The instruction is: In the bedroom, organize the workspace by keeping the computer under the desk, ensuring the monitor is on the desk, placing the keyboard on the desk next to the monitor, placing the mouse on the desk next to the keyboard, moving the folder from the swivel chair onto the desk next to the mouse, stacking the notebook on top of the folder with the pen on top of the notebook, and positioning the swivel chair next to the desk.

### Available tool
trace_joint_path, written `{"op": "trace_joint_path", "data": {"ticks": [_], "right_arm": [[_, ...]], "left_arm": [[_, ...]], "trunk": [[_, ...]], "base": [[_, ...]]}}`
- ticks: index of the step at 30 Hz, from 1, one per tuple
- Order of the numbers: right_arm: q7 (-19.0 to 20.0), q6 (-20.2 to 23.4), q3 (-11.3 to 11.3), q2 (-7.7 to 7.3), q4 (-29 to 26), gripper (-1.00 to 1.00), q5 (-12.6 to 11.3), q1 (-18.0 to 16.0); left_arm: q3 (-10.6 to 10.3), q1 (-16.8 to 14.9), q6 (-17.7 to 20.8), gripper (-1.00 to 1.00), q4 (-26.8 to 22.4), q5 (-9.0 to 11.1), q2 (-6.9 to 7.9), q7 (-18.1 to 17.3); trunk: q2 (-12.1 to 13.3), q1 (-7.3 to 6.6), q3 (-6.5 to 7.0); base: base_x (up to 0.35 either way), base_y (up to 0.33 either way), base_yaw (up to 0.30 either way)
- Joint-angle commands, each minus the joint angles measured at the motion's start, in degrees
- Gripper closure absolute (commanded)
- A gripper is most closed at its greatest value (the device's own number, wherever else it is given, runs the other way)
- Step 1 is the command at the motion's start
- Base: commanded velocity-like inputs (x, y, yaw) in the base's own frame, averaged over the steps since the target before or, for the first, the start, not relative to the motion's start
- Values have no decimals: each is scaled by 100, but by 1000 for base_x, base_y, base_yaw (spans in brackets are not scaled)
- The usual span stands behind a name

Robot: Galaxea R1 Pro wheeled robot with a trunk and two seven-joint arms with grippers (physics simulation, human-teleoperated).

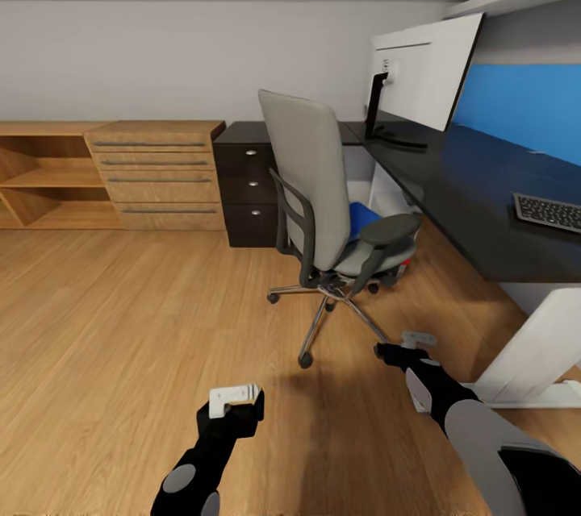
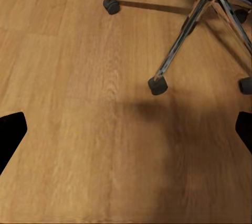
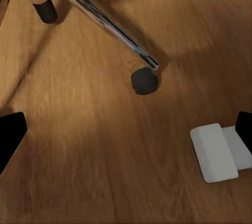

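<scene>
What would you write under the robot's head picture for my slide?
Robot faces the grey swivel chair, blue folder on its seat, beside the black desk with monitor and keyboard.

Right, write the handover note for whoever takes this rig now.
Left gripper and right gripper: both open, empty, low over the floor.
Swivel chair stands by the desk, back to the robot; blue folder lies on its seat.
Monitor and keyboard are on the desk.
Left: move folder to desk, then mouse, notebook, pen, check computer, tuck chair in.
</scene>
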Motion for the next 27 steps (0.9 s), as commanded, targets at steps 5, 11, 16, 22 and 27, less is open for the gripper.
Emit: {"op": "trace_joint_path", "data": {"ticks": [5,11,16,22,27], "right_arm": [[15,82,0,-44,1,-100,-328,-78],[74,-521,11,-57,12,-100,-354,-77],[76,-641,10,-59,4,-100,-358,-77],[69,-673,6,-51,-9,-100,-366,-76],[67,-678,-2,-58,-15,-100,-362,-76]], "left_arm": [[-66,-1,261,-100,-49,61,0,37],[-116,-1,267,-100,-52,54,0,40],[-98,-1,270,-100,-52,52,0,42],[-112,-1,272,-100,-52,52,0,42],[-96,-1,272,-100,-52,48,0,43]], "trunk": [[-5,4,-49],[-5,4,-49],[-5,4,-49],[-5,4,-49],[-5,4,-48]], "base": [[0,0,0],[0,0,0],[0,0,0],[0,0,0],[0,0,0]]}}
